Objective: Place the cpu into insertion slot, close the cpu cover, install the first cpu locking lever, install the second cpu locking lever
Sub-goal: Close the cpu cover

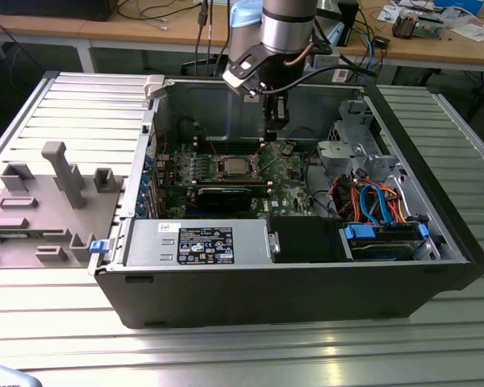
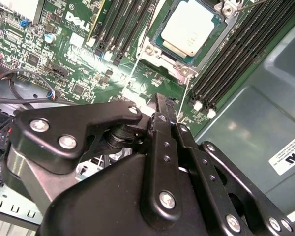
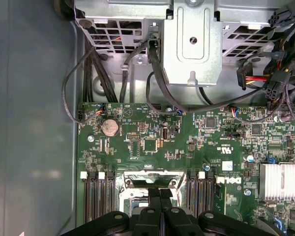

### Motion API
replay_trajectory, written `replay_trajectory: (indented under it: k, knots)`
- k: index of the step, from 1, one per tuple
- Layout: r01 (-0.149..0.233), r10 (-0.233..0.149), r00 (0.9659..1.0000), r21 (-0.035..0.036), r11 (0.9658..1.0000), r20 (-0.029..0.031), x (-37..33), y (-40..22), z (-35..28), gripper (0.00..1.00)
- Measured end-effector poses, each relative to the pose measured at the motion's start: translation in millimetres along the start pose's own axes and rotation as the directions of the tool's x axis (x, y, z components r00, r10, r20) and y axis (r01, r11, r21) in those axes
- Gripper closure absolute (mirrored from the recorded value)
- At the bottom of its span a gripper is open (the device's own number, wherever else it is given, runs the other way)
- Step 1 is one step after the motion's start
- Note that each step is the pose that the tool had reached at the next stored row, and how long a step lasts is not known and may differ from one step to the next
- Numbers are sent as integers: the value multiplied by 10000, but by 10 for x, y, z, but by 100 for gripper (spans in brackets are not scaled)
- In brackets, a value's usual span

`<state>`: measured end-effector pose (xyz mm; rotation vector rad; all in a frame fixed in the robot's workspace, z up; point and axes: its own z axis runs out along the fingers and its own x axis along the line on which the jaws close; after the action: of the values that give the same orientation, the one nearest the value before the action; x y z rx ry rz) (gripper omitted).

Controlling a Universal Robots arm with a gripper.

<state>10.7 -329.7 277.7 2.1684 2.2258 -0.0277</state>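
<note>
Hanging in the upper middle of the exterior view, the black metal two-finger gripper (image 1: 276, 119) sits above a green printed motherboard (image 1: 294, 173) inside an open dark-grey sheet-metal computer case (image 1: 266, 292). Its fingers are pressed together with nothing between them. In both wrist views the flat black fingertips (image 3: 154, 196) meet on a thin seam. The small flat square cpu (image 2: 189, 28), with a matte silver-grey top, lies in the square silver-framed insertion slot (image 2: 183, 70). That is the centre of the exterior view, just to the exterior view's left of the gripper. The fingers partly hide the slot in the first wrist view, and thin frame parts round the chip are hard to make out. A round shiny coin battery (image 3: 109, 128) and a ribbed aluminium heatsink (image 3: 282, 181) sit on the board. Black cables (image 3: 96, 73) tangle beyond it.
</note>
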Motion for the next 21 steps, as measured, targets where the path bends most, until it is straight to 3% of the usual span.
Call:
replay_trajectory:
  k: [21]
  knots:
    - [0, 0, 10000, 0, 10000, 1, -1, 51, 3, 89]
